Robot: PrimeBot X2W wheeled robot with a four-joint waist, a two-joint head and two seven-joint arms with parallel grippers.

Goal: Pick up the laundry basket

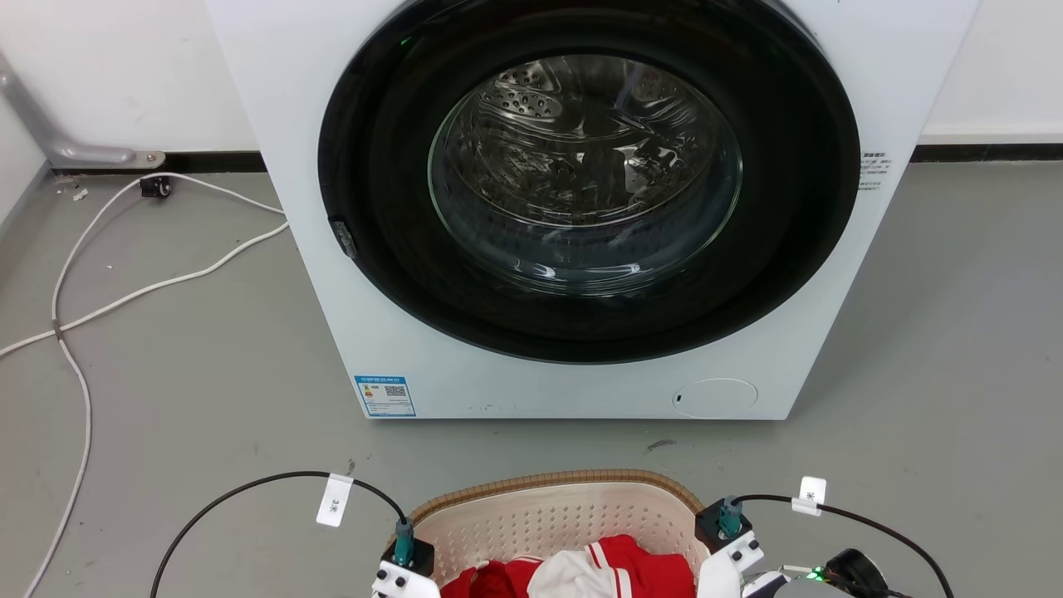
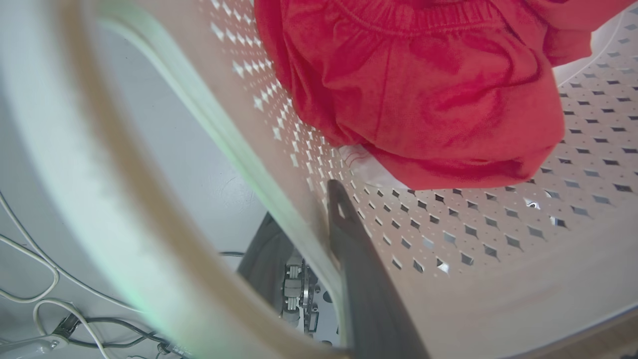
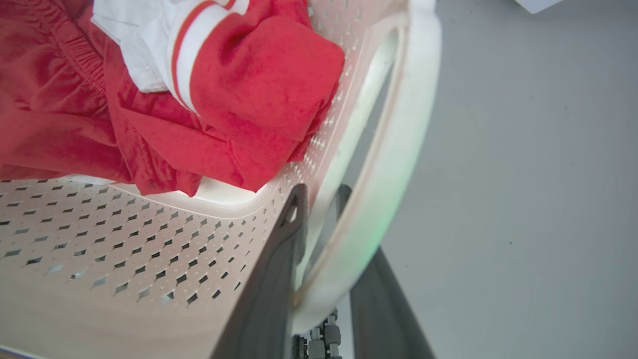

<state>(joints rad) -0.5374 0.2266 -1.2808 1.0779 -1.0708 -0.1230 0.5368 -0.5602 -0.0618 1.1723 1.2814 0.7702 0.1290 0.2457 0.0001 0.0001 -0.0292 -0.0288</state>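
Both hands were down at the laundry basket (image 1: 565, 519), one at each side, so by my read the reaching part was done and the actual lift was what remained. I couldn't tell whether the basket had left the floor (image 1: 166, 374) or not. It sat at the bottom edge of the head view, right in front of the robot and a little way off the washing machine (image 1: 498, 390).

As for the right hand (image 3: 320, 194), its fingers were only narrowly apart and straddled the basket's side. One dark finger (image 3: 271, 279) was inside against the perforated wall and the other outside, with the white handle (image 3: 398, 149) pinched between them. Looked clamped on to me. On the left hand (image 2: 319, 199), one finger (image 2: 359, 269) lay along the inside of the wall, but the blurry handle right up at the lens partly covered its partner, though that hand was closed too.

Rest of the scene, big to small: grey floor, the white front-loader with its round glass door shut, then the basket with red clothes (image 1: 656, 573) and a white striped piece (image 3: 144, 60) bunched in the bottom. A loose white cable (image 1: 83, 399) trailed over the floor off to the left.

My guess is both grips need to hold during any lift, or the basket could tip and dump the clothes.
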